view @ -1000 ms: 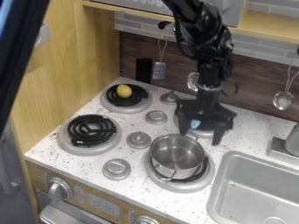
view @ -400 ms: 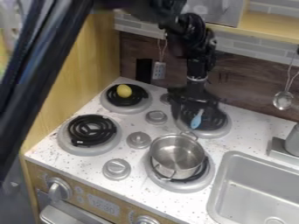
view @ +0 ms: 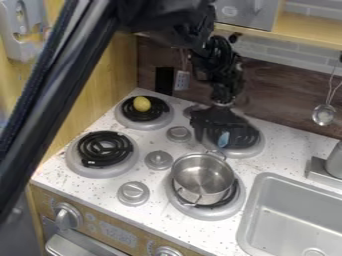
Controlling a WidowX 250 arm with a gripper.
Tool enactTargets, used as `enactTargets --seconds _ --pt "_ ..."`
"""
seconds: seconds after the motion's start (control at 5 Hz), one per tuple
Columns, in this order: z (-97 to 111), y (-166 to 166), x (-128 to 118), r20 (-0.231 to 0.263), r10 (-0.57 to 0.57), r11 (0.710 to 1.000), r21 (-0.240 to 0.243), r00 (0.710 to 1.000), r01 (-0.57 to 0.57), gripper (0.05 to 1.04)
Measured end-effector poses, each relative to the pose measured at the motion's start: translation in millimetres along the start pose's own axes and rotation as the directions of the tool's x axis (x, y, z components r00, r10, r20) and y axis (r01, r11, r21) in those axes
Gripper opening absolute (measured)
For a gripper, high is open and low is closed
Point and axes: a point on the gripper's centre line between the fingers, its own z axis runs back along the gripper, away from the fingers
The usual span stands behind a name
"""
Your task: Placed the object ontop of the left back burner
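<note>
The black gripper hangs from the upper middle over the right back burner, blurred against its dark coil. A small light-blue object shows at that coil, just below the gripper's dark body; whether it is held or lies on the coil I cannot tell. On the black coil of the left back burner rests a yellow, egg-shaped object, well left of the gripper.
A steel pot stands on the right front burner. The left front burner holds only its coil. Stove knobs rise between the burners. At right lies the sink. Utensils hang along the back wall.
The gripper has shifted left and turned over the right back burner. The arm's thick upper link has swung further into the view at left. Yellow object and pot have stayed put.
</note>
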Motion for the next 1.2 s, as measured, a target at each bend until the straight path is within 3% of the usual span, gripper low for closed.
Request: enactTargets --seconds 0.4,0.6,1.0,1.2 --pt "-19.0 -8.0 0.4 -0.031 0.054 0.998 -0.037 0.998 -0.055 0.999" --pt "-21.9 -7.9 -2.3 -0.040 0.060 0.997 -0.036 0.997 -0.062 0.941" --pt "-23.3 -6.2 -3.9 -0.042 0.056 0.998 -0.027 0.998 -0.057 0.354" --pt "-20.6 -3.5 -9.7 -0.046 0.047 0.999 -0.025 0.998 -0.048 0.237"
